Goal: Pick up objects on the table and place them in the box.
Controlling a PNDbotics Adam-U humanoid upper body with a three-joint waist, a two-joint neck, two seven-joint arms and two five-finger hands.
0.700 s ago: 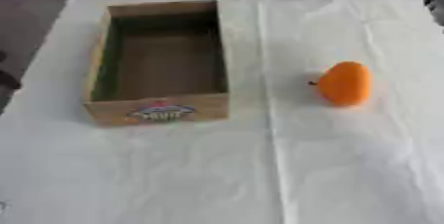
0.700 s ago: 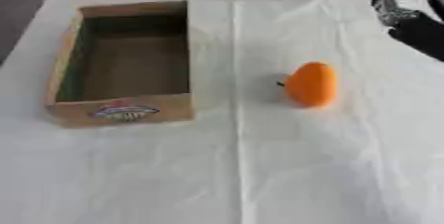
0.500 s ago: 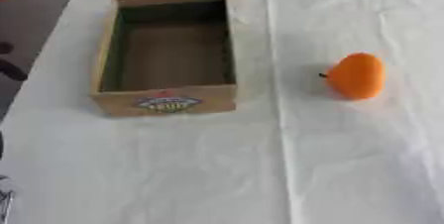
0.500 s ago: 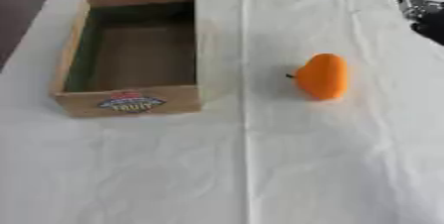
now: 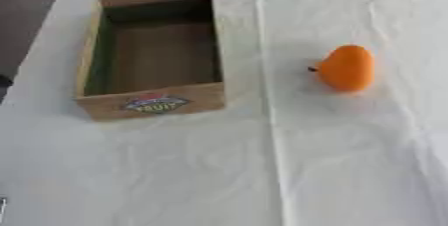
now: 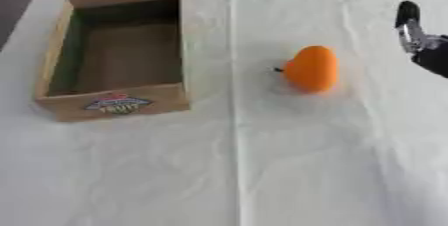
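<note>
Right eye view shows the right hand (image 6: 418, 37) at the right edge, can't tell how its fingers are set. Orange fruit (image 6: 311, 68) sits on the white table (image 6: 289, 160), well right of the cardboard box (image 5: 153, 104).

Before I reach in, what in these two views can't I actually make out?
- Right hand: cut off by the right eye view's right edge; only dark and silver finger parts show, so its posture is unreadable. It is absent from the left eye view.
- Left hand: only a sliver shows, at the left eye view's lower left edge.
- Box: label blurred, barely legible; near wall hides the floor just behind it.
- Orange fruit: underside and far side hidden.
</note>
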